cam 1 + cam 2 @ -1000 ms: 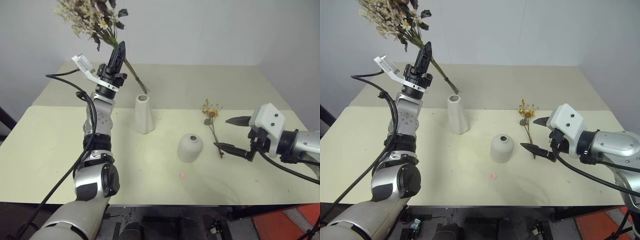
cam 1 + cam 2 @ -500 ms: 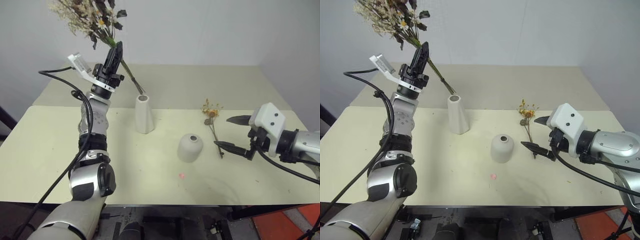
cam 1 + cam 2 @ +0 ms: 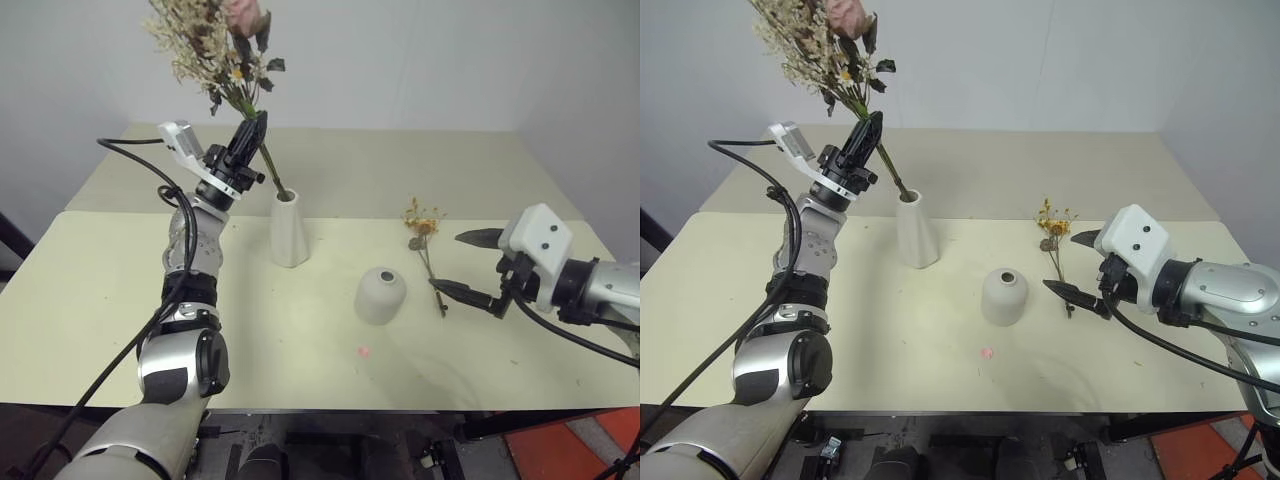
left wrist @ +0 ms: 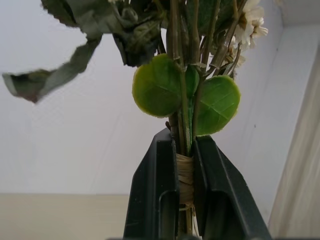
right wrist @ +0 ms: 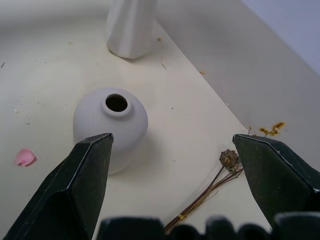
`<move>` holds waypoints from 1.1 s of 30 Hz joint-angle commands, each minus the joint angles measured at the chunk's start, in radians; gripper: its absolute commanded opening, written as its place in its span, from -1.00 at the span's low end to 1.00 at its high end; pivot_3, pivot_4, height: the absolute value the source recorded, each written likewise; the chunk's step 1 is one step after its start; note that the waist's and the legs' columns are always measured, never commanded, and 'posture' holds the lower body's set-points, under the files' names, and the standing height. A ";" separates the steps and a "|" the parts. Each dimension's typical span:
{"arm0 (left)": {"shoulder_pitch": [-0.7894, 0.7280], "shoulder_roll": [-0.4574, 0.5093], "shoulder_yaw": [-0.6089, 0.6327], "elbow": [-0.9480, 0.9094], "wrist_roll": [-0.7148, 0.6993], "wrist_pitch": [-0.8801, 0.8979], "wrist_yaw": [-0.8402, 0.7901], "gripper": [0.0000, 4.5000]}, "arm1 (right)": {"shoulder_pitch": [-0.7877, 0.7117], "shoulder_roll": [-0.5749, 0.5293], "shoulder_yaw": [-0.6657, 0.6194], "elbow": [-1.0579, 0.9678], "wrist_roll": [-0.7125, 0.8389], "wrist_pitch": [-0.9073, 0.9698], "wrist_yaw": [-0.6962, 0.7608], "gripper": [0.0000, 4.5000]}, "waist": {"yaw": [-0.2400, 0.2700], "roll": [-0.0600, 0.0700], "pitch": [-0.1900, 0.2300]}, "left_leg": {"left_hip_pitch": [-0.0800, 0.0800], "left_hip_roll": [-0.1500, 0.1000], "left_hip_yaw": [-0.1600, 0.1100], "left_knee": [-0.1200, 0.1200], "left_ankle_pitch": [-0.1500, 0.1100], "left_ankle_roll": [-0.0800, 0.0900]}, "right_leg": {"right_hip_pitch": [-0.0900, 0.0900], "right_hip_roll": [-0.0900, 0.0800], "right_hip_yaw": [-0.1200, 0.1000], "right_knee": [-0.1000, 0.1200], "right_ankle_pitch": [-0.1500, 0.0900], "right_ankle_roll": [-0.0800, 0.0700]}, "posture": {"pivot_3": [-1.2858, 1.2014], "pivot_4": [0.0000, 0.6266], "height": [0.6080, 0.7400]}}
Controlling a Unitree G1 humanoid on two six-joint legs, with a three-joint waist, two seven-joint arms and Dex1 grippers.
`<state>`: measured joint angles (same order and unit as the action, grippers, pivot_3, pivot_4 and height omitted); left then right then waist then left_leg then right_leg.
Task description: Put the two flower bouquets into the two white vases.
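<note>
- One bouquet is in hand: the left gripper (image 3: 252, 132) is clenched on the big bunch (image 3: 215, 45), its stem ends at the tall vase (image 3: 288, 229) mouth.
- Next it must sink straight down.
- The right gripper (image 3: 468, 268) gapes beside the small bunch (image 3: 426, 238) lying near the squat vase (image 3: 380, 294).

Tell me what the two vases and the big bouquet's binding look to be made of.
Tall tapered vase: likely unglazed ceramic or plaster, matte white, no glare. Squat dome vase: the same chalky matte look, with a small round top hole. Binding on the big bouquet: looks like straw-coloured raffia or twine, wound in fibrous strands where the left gripper clamps the stems.
</note>
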<state>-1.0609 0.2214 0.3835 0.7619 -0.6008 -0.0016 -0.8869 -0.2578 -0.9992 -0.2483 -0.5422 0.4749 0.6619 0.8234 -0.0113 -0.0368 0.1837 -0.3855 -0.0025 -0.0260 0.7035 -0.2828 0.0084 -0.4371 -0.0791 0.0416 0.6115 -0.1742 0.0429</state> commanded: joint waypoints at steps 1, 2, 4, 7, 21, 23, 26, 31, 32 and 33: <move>-0.021 -0.002 -0.018 -0.009 0.019 -0.035 -0.014 -0.95 | -0.007 0.000 -0.063 -0.032 0.016 -0.013 -0.009 1.00 | 0.000 0.000 0.000 | 0.000 0.000 0.000 0.000 0.000 0.000 | 0.000 0.000 0.000 0.000 0.000 0.000 | 0.03 -0.52 1.00; -0.022 -0.002 -0.021 -0.006 0.024 -0.038 -0.018 -0.95 | -0.006 0.004 -0.072 -0.035 0.025 -0.014 -0.007 1.00 | 0.000 0.000 0.000 | 0.000 0.000 0.000 0.000 0.000 0.000 | 0.000 0.000 0.000 0.000 0.000 0.000 | 0.03 -0.52 1.00; -0.021 -0.003 -0.028 -0.004 0.033 -0.043 -0.022 -0.95 | -0.004 0.015 -0.093 -0.039 0.049 -0.014 -0.003 1.00 | 0.000 0.000 0.000 | 0.000 0.000 0.000 0.000 0.000 0.000 | 0.000 0.000 0.000 0.000 0.000 0.000 | 0.03 -0.52 1.00; -0.021 -0.003 -0.033 -0.003 0.042 -0.044 -0.027 -0.95 | 0.003 0.019 -0.111 -0.046 0.070 -0.015 0.005 1.00 | 0.000 0.000 0.000 | 0.000 0.000 0.000 0.000 0.000 0.000 | 0.000 0.000 0.000 0.000 0.000 0.000 | 0.03 -0.52 1.00; 0.004 0.014 -0.078 -0.008 0.105 -0.058 -0.050 -0.62 | 0.034 0.008 -0.135 -0.049 0.086 -0.018 0.000 1.00 | 0.000 0.000 0.000 | 0.000 0.000 0.000 0.000 0.000 0.000 | 0.000 0.000 0.000 0.000 0.000 0.000 | 0.03 -0.52 1.00; 0.010 0.015 -0.089 -0.012 0.109 -0.067 -0.074 -0.39 | 0.034 0.007 -0.133 -0.051 0.084 -0.017 0.000 1.00 | 0.000 0.000 0.000 | 0.000 0.000 0.000 0.000 0.000 0.000 | 0.000 0.000 0.000 0.000 0.000 0.000 | 0.03 -0.52 1.00; 0.013 0.014 -0.105 -0.012 0.127 -0.079 -0.069 0.03 | 0.036 0.006 -0.133 -0.051 0.083 -0.017 -0.001 1.00 | 0.000 0.000 0.000 | 0.000 0.000 0.000 0.000 0.000 0.000 | 0.000 0.000 0.000 0.000 0.000 0.000 | 0.03 -0.52 1.00; 0.044 0.041 -0.134 -0.067 0.132 -0.026 -0.101 0.76 | 0.039 0.003 -0.135 -0.051 0.078 -0.016 0.000 1.00 | 0.000 0.000 0.000 | 0.000 0.000 0.000 0.000 0.000 0.000 | 0.000 0.000 0.000 0.000 0.000 0.000 | 0.03 -0.52 1.00; 0.062 0.061 -0.143 -0.102 0.120 0.015 -0.128 0.88 | 0.040 0.002 -0.136 -0.052 0.078 -0.015 0.000 1.00 | -0.003 0.000 0.000 | 0.000 0.000 0.000 0.000 0.000 0.000 | 0.000 0.000 0.000 0.000 0.000 0.000 | 0.03 -0.52 1.00; 0.078 0.080 -0.149 -0.135 0.110 0.057 -0.141 0.99 | 0.043 0.001 -0.139 -0.053 0.078 -0.014 0.001 1.00 | -0.006 0.000 0.000 | 0.000 0.000 0.000 0.000 0.000 0.000 | 0.000 0.000 0.001 0.000 0.000 0.000 | 0.03 -0.52 1.00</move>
<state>-0.9897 0.2695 0.2398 0.7078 -0.4735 0.0050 -0.9936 -0.2156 -0.9812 -0.3428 -0.5709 0.5539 0.6615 0.8267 -0.0170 -0.0367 0.1837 -0.3851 -0.0019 -0.0259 0.7033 -0.2830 0.0088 -0.4372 -0.0784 0.0425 0.6121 -0.1742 0.0430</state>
